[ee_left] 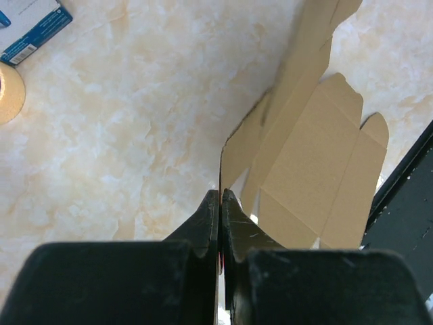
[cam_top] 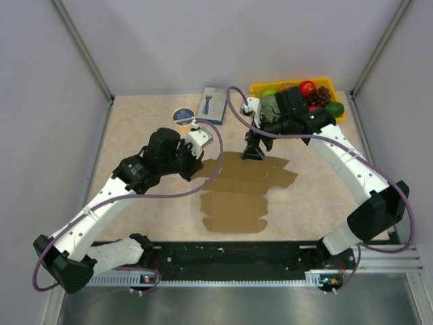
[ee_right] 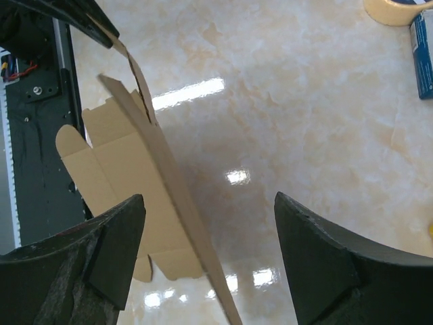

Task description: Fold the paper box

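The paper box (cam_top: 237,196) is a flat brown cardboard blank with rounded flaps, lying in the middle of the table. Its far-left part is lifted off the surface. My left gripper (cam_top: 197,164) is shut on the blank's left edge; in the left wrist view the thin cardboard edge sits pinched between the closed fingertips of that gripper (ee_left: 220,195), and the box (ee_left: 318,169) spreads to the right. My right gripper (cam_top: 254,152) is open above the blank's far edge. In the right wrist view the raised edge of the box (ee_right: 122,162) runs between the wide-open jaws of that gripper (ee_right: 208,198) without touching them.
A yellow tray (cam_top: 258,87) of toy fruit stands at the back right, behind the right arm. A small blue-and-white printed box (cam_top: 213,105) and a tape roll (cam_top: 183,116) lie at the back. A black rail (cam_top: 223,254) runs along the near edge.
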